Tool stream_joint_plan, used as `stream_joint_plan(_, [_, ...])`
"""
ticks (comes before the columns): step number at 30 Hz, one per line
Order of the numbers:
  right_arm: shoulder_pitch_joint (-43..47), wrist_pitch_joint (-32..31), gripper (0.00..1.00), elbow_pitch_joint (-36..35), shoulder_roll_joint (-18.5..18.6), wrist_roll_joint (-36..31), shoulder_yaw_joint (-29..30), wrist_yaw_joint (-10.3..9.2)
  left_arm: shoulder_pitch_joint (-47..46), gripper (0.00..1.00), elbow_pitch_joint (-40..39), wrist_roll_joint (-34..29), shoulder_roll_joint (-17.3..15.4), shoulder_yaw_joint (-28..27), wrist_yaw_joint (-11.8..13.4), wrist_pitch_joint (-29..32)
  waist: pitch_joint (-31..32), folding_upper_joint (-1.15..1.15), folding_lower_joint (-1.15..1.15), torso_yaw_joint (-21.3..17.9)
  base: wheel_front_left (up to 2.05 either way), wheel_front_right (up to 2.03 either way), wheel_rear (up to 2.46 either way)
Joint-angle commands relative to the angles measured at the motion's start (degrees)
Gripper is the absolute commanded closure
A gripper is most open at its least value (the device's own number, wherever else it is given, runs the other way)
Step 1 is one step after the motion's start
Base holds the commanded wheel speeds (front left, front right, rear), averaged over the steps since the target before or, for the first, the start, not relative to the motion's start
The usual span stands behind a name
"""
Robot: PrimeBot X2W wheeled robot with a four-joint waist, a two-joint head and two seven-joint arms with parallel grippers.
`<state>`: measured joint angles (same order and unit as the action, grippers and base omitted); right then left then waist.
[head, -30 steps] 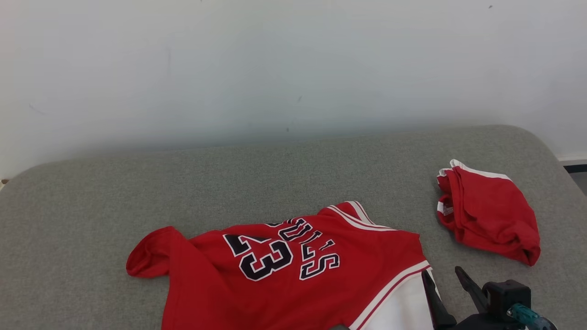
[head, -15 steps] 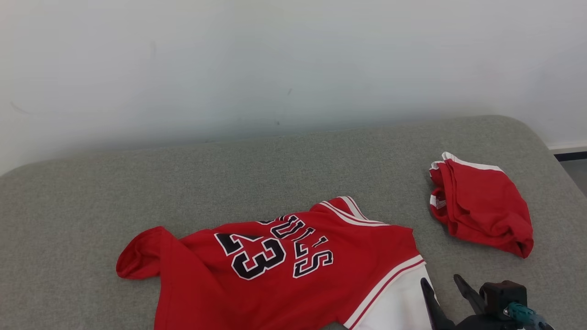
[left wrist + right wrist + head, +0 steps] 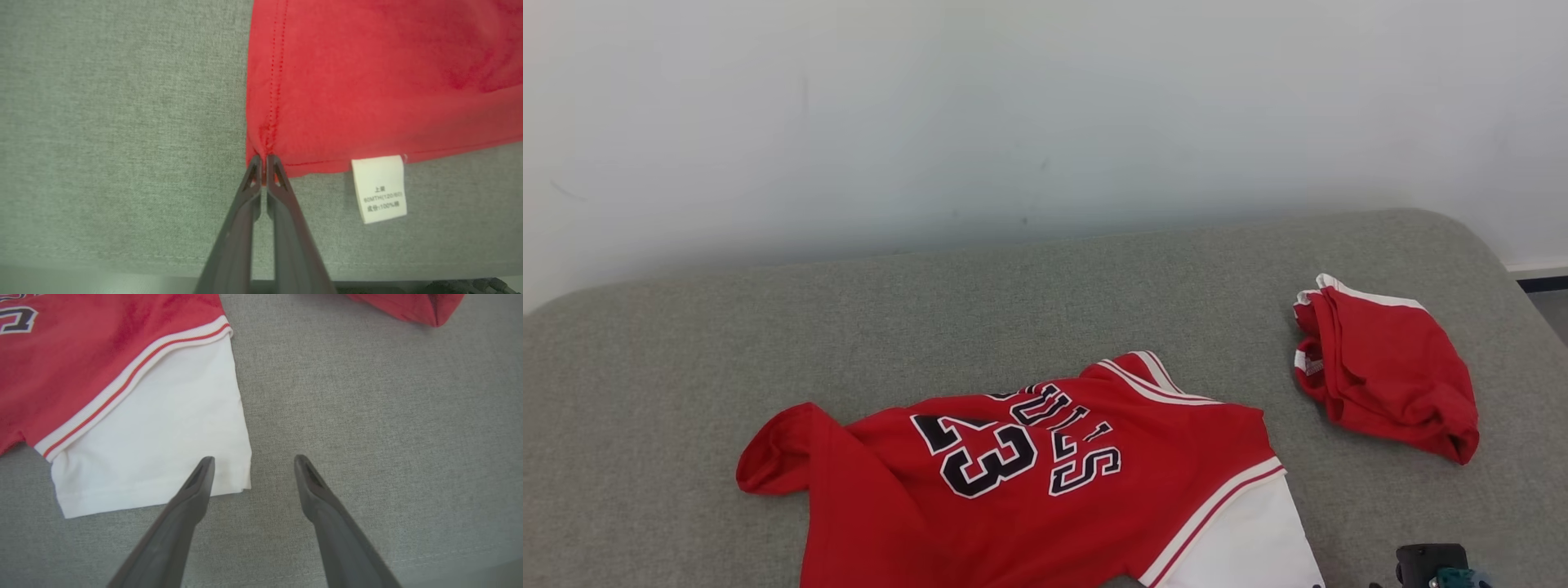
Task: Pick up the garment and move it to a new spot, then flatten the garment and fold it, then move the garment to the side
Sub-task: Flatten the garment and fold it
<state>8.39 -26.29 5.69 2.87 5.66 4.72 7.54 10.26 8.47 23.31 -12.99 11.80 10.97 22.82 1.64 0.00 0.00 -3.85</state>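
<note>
Two garments counted: jersey (image 3: 1013,523) and red bundle (image 3: 1396,380). Left hand (image 3: 264,159) is clamped on jersey hem, right hand (image 3: 254,458) is held apart.

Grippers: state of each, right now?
Left gripper: shut on the red jersey, at its hem corner.
Right gripper: open, holding nothing, at the corner of the white sleeve.

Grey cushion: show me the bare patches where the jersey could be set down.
Widest free patch: the back strip of the cushion between the wall and the jersey. Also bare: the left end beyond its red sleeve. Crowded: front middle under the jersey, and the right end by the red bundle.
</note>
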Motion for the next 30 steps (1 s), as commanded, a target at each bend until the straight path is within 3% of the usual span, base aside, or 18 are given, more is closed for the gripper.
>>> stream_joint_plan(1, [0.32,-0.42,0.0,0.39,-0.08,-0.14,0.08,-0.09,0.03,1.0,-0.14,0.14,0.1,-0.07,0.13,0.03,0.0,0.0,0.0,0.06,0.0,0.0,0.0])
stream_joint_plan(16, [-2.04,1.97,0.0,9.28,-0.06,-2.16,-0.8,-0.09,0.0,1.0,-1.07,0.27,-0.49,0.19,0.38,-1.31,-0.89,0.0,0.0,0.08,0.0,0.0,0.0])
stream_joint_plan(18, [-1.51,1.95,0.35,9.04,-0.06,-1.74,-0.69,-0.09,0.08,1.0,-1.18,0.19,-0.62,0.32,0.38,-1.27,-0.96,0.0,0.0,0.22,0.0,0.0,0.0])
stream_joint_plan(20, [-1.19,1.76,0.53,8.72,-0.07,-1.62,-0.49,-0.09,0.01,1.0,-1.31,0.12,-0.7,0.49,0.36,-1.28,-1.05,0.0,0.0,0.44,0.0,0.0,0.0])
stream_joint_plan(21, [-0.9,1.63,0.55,8.52,-0.07,-1.53,-0.26,-0.09,-0.05,1.0,-1.36,0.12,-0.76,0.55,0.34,-1.26,-1.08,0.0,0.0,0.55,0.0,0.0,0.0])
stream_joint_plan(24, [-0.32,1.89,0.46,7.86,-0.06,-1.3,0.32,-0.09,-0.16,1.0,-1.61,0.05,-0.93,0.65,0.44,-1.5,-1.2,0.0,0.0,0.74,0.0,0.0,0.0])
stream_joint_plan(26, [-0.42,2.07,0.23,7.32,-0.07,-1.19,0.61,-0.09,-0.13,1.0,-1.71,0.03,-1.03,0.67,0.54,-1.62,-1.24,0.0,0.0,0.8,0.0,0.0,0.0])
stream_joint_plan(29, [-0.51,2.06,0.01,6.73,-0.07,-0.89,0.57,-0.09,-0.05,1.0,-1.79,0.05,-1.14,0.76,0.57,-1.66,-1.15,0.0,0.0,0.99,0.0,0.0,0.0])
stream_joint_plan(30, [-0.57,2.14,0.0,6.51,-0.06,-0.75,0.65,-0.09,-0.02,1.0,-1.81,0.09,-1.18,0.76,0.6,-1.69,-1.1,0.0,0.0,1.04,0.0,0.0,0.0])
